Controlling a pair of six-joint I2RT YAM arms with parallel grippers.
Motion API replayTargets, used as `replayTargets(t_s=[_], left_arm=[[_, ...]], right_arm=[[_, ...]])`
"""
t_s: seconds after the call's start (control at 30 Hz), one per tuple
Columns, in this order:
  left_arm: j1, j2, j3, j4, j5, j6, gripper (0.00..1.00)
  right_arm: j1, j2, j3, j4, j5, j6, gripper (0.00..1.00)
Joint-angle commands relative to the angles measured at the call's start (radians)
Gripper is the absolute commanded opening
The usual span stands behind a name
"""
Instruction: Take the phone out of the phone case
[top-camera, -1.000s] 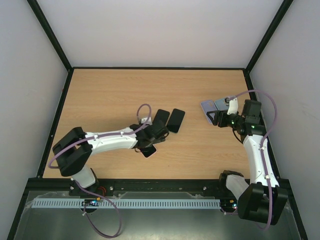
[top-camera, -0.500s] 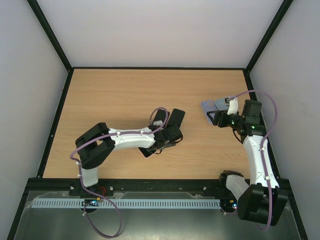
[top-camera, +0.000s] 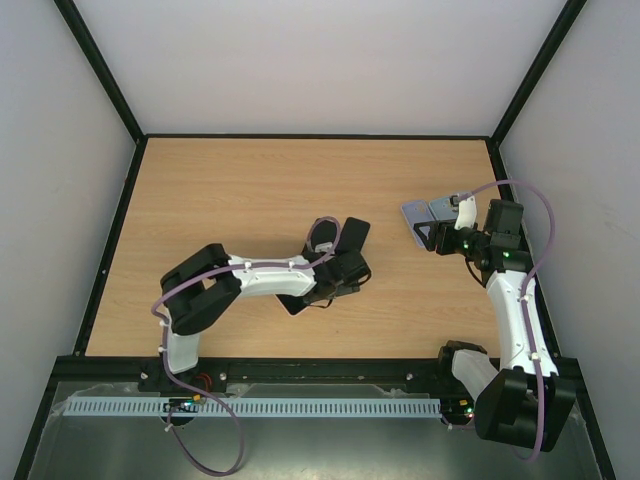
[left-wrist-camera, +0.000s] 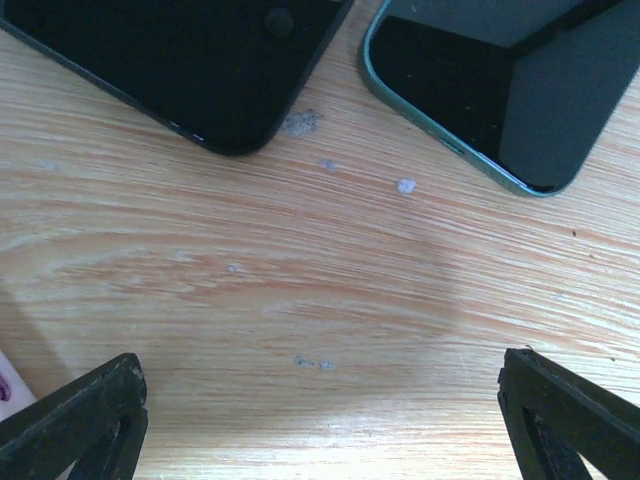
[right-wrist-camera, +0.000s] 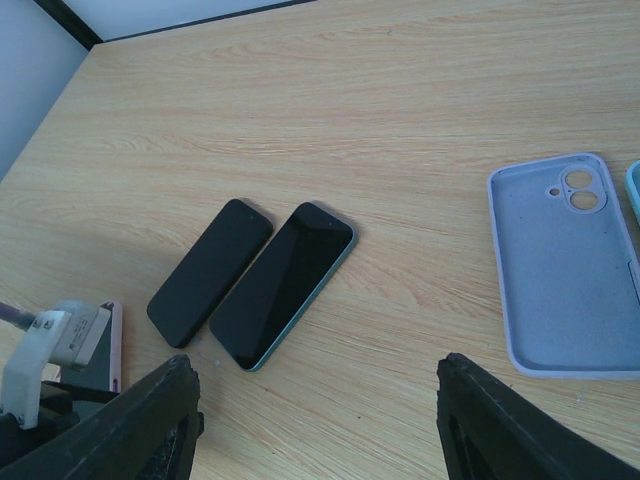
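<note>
1. cased phone: flat on the bench, centre-front. Overhead it is mostly hidden under the left arm. The right wrist view shows a pink case rim and a strip of screen, so the phone sits in its case.
2. left fingers: spread wide, holding nothing. Only bare wood lies between the tips, which sit just short of the near ends of two loose phones. The cased phone is outside the gap, to the left and nearer the front edge. The left wrist view shows a pink sliver at its lower-left corner beside one tip; can't tell if they touch.
3. black phone and teal-edged phone: flat, side by side, nearly touching, angled the same way.
4. right fingers: spread apart, empty, over the right side of the bench and well apart from the cased phone.
5. lavender case: empty, inside face up, flat just beside the right fingers. A teal rim pokes in at the right edge of the right wrist view; can't tell what it is.
</note>
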Motion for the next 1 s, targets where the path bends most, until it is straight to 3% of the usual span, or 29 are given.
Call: replayTargets(t_s=[0.0,0.27,0.4,0.5,0.67,0.97], left_arm=[[-0.008,-0.015,-0.039,-0.072,0.019,-0.081,0.95],[-0.065,-0.205,-0.206,-0.175,-0.043,-0.159,0.95],[-0.07,-0.278,-0.187,-0.202,-0.085,-0.064,0.95],[-0.057,-0.319,-0.144,-0.316,-0.192,-0.007,0.99],[0.07,-0.367,-0.165,-0.378,-0.211,0.171,0.99],[0.275,-0.392,-0.27,-0.25,-0.056,0.386,0.99]], right_arm=[[0.004,-0.016,-0.003,0.013,0.009,-0.009,0.63],[0.004,-0.015,-0.002,0.013,0.005,-0.009,0.63],[0.004,-0.017,-0.002,0.013,0.005,-0.009,0.63],[0.004,-0.018,-0.002,0.013,0.009,-0.009,0.63],[0.004,-0.022,-0.003,0.014,0.011,-0.007,0.63],[0.004,-0.026,-0.004,0.014,0.013,-0.006,0.63]])
